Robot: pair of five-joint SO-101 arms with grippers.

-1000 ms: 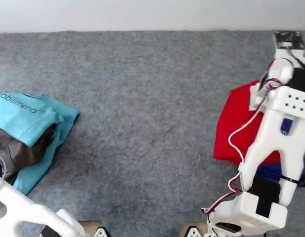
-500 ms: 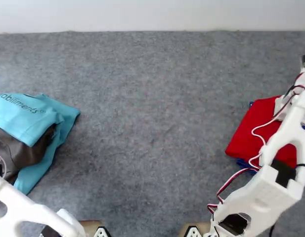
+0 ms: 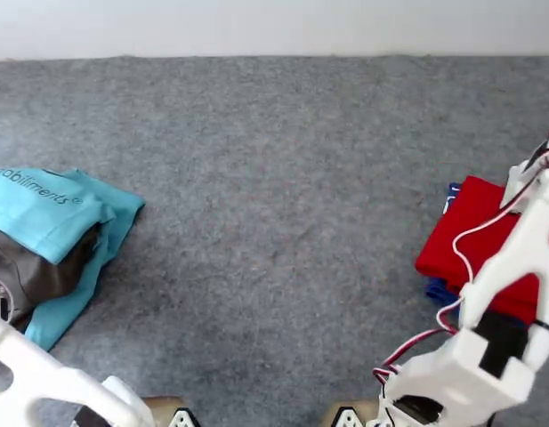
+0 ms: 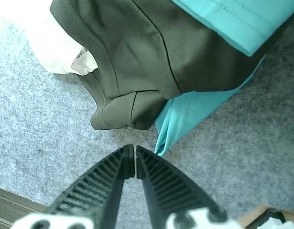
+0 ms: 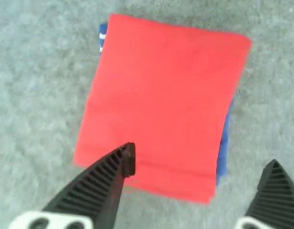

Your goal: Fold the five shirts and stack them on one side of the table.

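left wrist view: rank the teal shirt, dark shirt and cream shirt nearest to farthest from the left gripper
1. Dark shirt and teal shirt: both edges lie just ahead of the left gripper and its shut tips, too close to call.
2. Cream shirt: farthest, tucked under the dark shirt's far side.

I'm looking down on a grey felt-covered table [image 3: 274, 196], and soft even light is falling across it. A plain white wall [image 3: 274, 27] is running along its far edge. A dark wooden strip [image 4: 8, 214] is showing past the felt's border.
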